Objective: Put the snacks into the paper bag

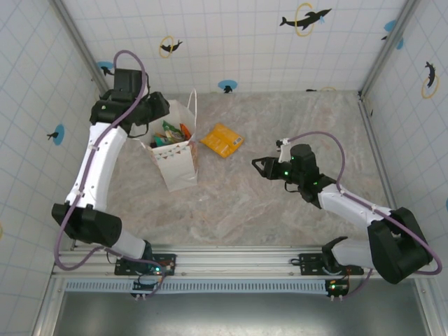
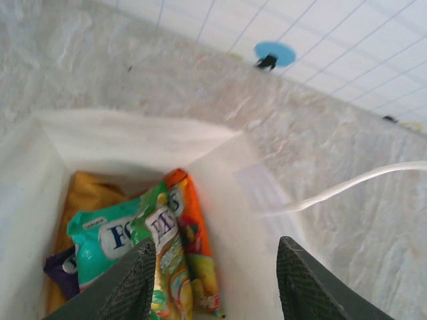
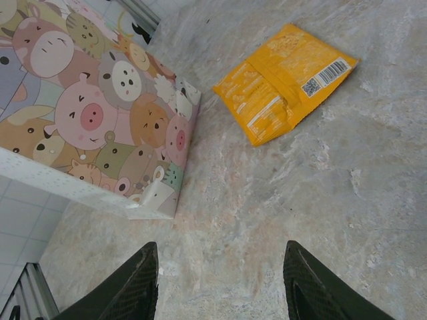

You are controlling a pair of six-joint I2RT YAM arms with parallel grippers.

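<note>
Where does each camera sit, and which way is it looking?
Top external: high behind the arms, looking down on the table; both arms show.
Left wrist: on the left arm, looking down into the paper bag at the snacks; left gripper shows.
Right wrist: on the right arm, looking down at an orange-yellow packet; right gripper shows.
Shared: top and right wrist both catch that packet and the bag.
</note>
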